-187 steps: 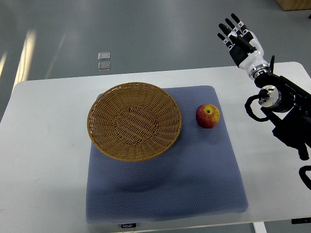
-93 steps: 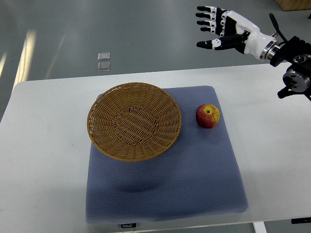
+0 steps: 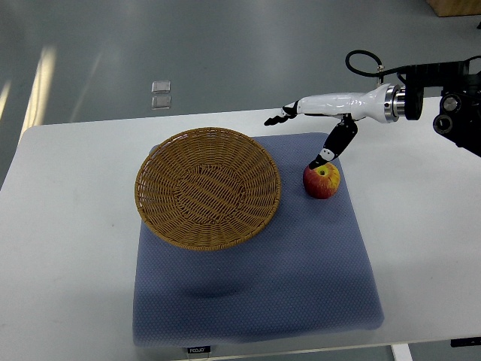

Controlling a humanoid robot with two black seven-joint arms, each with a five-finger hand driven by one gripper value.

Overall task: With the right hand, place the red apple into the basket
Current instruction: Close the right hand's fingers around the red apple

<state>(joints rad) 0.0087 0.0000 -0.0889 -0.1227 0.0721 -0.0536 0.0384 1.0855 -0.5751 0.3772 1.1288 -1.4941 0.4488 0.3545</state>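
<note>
White table (image 3: 68,226) under a blue mat (image 3: 301,278) carries the scene. Spread fingers (image 3: 289,111) and lowered thumb of the right hand (image 3: 322,120) now reach over the apple (image 3: 322,180), having swung down from high above; the apple sits ungrasped just right of the basket (image 3: 207,188).

White table (image 3: 68,248); blue mat (image 3: 301,278) flat on it

The right robot hand (image 3: 319,120) has swung down over the red apple (image 3: 322,180).
</note>
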